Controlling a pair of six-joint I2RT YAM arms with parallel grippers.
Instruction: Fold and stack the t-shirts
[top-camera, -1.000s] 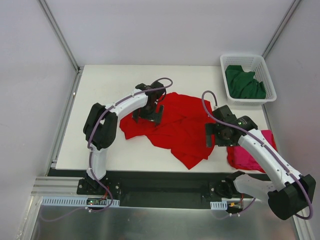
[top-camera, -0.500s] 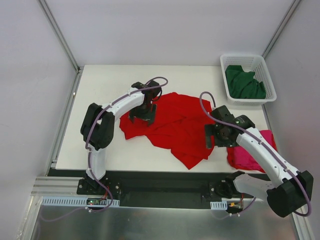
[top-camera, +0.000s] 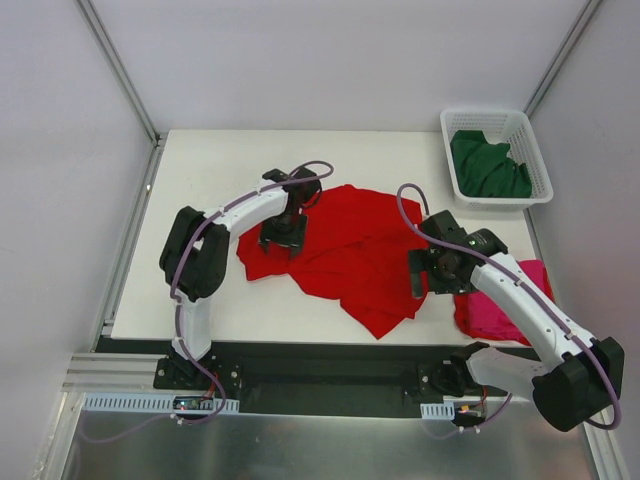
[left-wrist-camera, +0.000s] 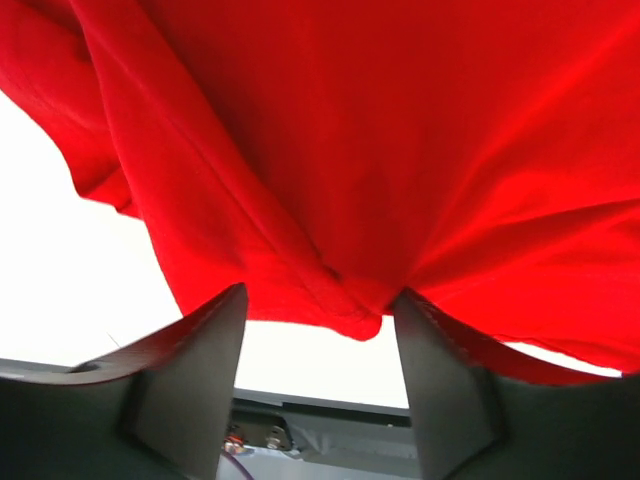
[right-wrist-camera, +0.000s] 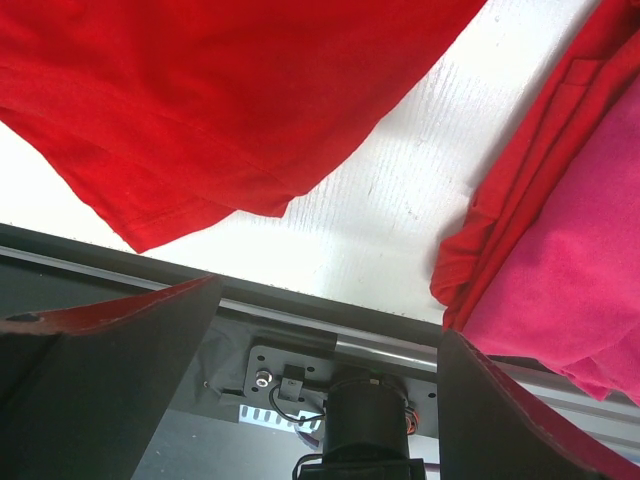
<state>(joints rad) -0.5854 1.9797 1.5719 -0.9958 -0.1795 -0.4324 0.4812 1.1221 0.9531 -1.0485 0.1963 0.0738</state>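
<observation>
Found the red t-shirt (top-camera: 350, 255) lying rumpled and unfolded across the middle of the table (top-camera: 200, 180). Found the left gripper (top-camera: 282, 240) down on its left-hand part, fingers (left-wrist-camera: 190, 370) part-way apart with a bunched hem of red cloth between them; cannot tell whether pinched firmly or merely bracketed. Judged as set there to take an edge for spreading or folding. Found the right gripper (top-camera: 420, 275) low at the shirt's right border, spread wide with nothing inside, probably stationed to take the opposite edge. Noted the magenta-pink t-shirt (top-camera: 500, 305) piled at the near right corner, just beside that gripper, likely serving as base of the stack. Noted the dark green t-shirt (top-camera: 487, 165) heaped in the white basket (top-camera: 530, 130) at far right, not yet folded. Rated the task as early, with folding of the red one not yet begun.
</observation>
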